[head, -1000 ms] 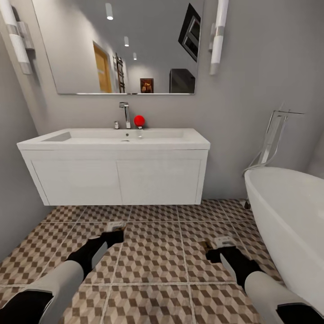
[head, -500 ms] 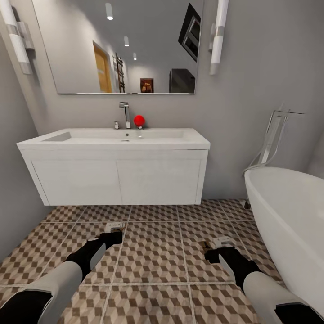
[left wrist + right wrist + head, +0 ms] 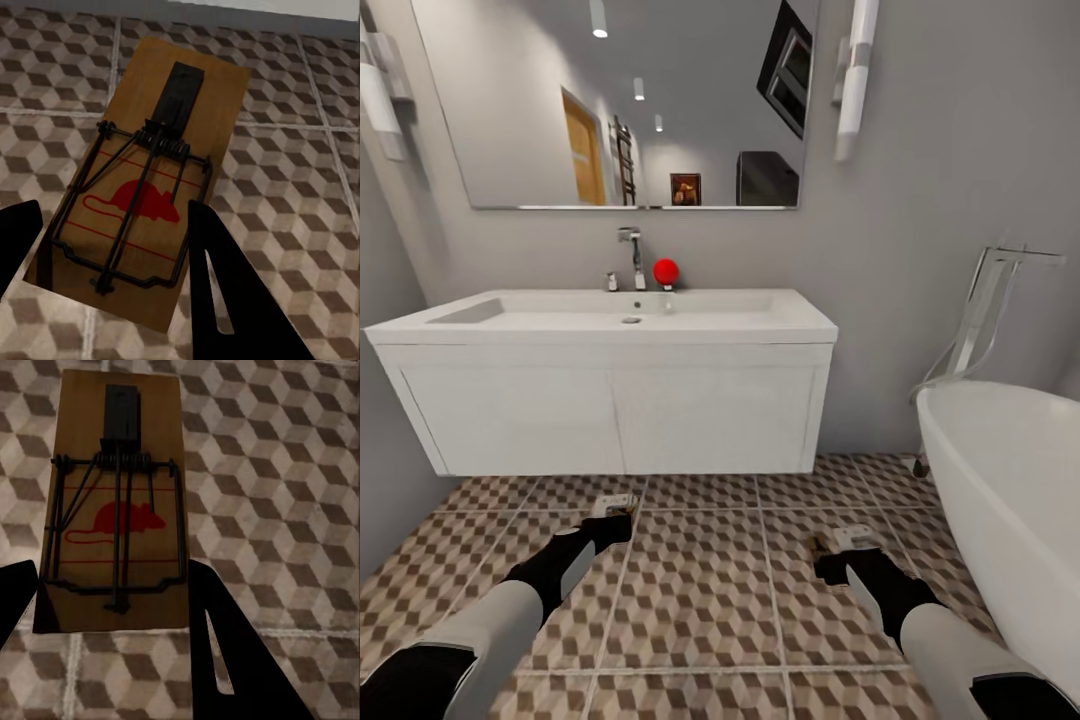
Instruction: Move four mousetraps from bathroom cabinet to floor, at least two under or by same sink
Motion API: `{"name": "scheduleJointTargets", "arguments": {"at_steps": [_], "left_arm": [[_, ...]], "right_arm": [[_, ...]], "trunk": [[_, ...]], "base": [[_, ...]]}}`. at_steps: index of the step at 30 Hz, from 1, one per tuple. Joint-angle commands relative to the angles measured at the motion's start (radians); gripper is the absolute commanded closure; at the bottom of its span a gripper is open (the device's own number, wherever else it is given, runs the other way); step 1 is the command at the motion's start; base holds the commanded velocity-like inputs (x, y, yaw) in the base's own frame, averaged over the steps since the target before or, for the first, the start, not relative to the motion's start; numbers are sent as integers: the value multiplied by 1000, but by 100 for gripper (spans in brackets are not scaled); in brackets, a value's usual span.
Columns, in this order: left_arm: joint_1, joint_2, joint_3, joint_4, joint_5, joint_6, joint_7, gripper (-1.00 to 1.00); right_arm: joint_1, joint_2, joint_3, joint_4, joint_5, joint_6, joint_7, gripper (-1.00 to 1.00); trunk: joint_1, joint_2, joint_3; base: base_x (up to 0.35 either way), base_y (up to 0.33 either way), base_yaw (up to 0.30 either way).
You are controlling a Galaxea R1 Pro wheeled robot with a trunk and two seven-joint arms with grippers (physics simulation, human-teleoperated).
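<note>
Head view, each gripper (left (image 3: pixel 615 512), right (image 3: pixel 838 546)) clamping a mousetrap (image 3: pixel 142 187), sink (image 3: pixel 610 318) basin bare

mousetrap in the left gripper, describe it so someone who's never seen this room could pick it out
Start at the long white sink on the wall under the mirror, then drop to the cube-patterned floor in front of it. The left gripper holds a mousetrap there: a tan wooden slab with black wire and a red mouse print. Its twin sits in the right gripper, nearer the bathtub.
</note>
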State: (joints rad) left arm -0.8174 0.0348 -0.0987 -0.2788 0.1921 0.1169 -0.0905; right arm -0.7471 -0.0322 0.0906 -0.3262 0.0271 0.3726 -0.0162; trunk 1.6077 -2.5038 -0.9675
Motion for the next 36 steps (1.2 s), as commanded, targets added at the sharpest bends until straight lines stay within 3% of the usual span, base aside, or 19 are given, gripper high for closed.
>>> {"name": "scheduleJointTargets", "arguments": {"at_steps": [1,20,27,36], "left_arm": [[0,1,-8,-2,10,6,0,100],[0,-6,-10,-1,13,17,-4,100],[0,-14,-10,54,14,3,105,100],[0,-19,-8,94,17,13,114,100]], "right_arm": [[0,0,8,-2,4,2,-3,100],[0,8,9,8,4,-35,-33,100],[0,9,9,8,5,-36,-33,100],[0,14,9,7,7,-37,-33,100]], "trunk": [[0,0,-1],[0,0,-1],[0,0,-1],[0,0,-1]], "base": [[319,0,0],[47,0,0],[0,0,0],[0,0,0]]}}
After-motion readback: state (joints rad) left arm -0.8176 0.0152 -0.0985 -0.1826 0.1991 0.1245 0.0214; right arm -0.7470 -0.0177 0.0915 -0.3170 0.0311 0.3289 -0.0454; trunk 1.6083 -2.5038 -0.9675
